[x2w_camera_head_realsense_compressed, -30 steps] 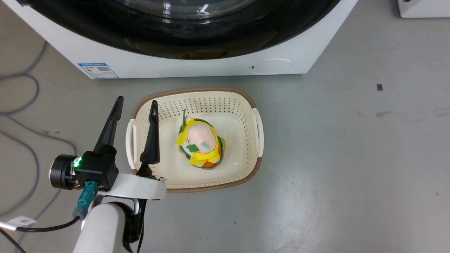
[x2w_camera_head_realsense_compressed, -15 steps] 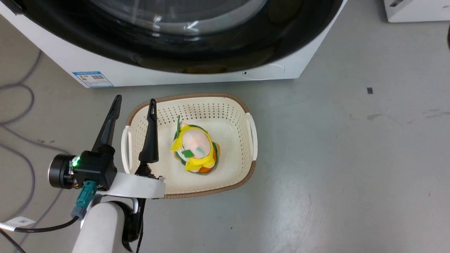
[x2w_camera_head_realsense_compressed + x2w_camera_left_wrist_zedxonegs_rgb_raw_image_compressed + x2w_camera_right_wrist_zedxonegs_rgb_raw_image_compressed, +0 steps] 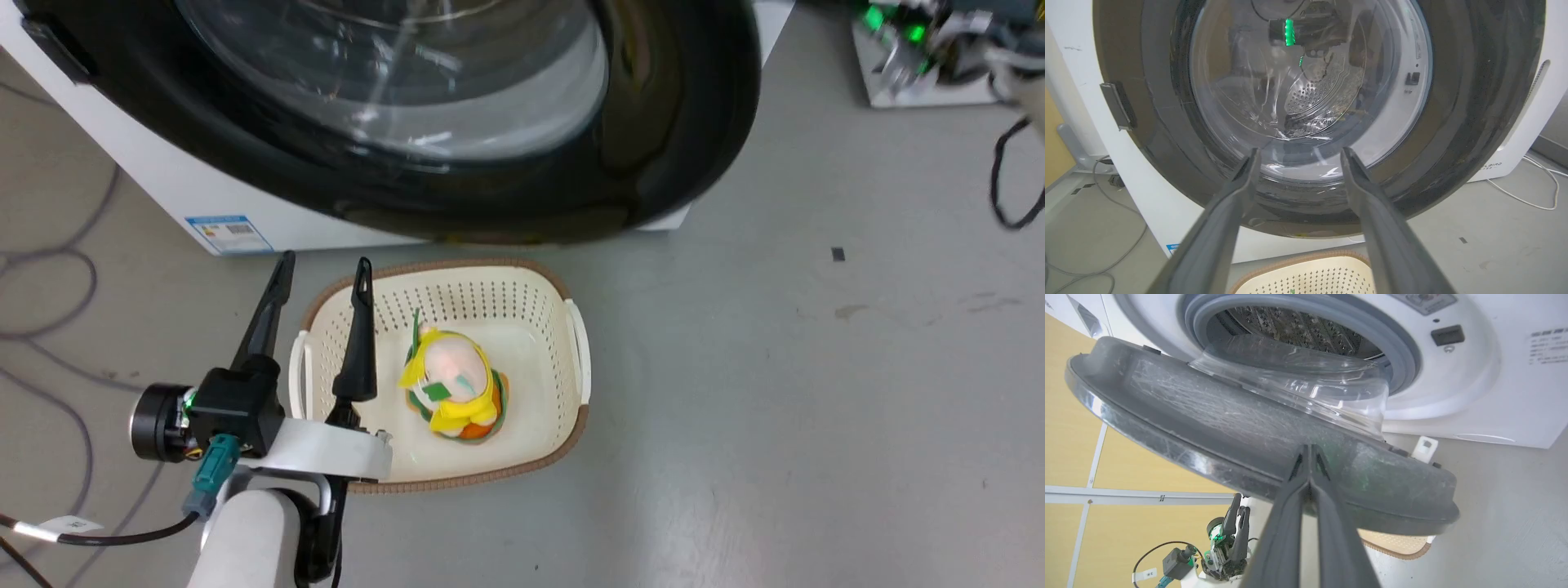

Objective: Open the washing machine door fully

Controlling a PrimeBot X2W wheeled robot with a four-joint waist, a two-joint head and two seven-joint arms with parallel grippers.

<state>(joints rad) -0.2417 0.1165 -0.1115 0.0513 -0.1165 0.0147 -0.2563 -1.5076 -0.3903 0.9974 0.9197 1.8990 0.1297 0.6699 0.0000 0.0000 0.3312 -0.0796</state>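
Observation:
The washing machine door, round, glossy black with a bulging clear window, stands partly swung out from the white washing machine. In the right wrist view my right gripper is shut, its tips pressed against the door's dark grey inner rim. Behind the rim are the grey gasket and the steel drum. My left gripper is open and holds nothing. It hovers over the left rim of a basket, pointing at the door's outer face.
A cream basket with a yellow plush toy sits on the floor just below the door. Cables lie at the left. A second white appliance stands at the far right, behind my right wrist.
The door has swung farther out from the washer. My right wrist has come into the head view's top right corner. The head camera shifted; the left gripper stays open by the basket.

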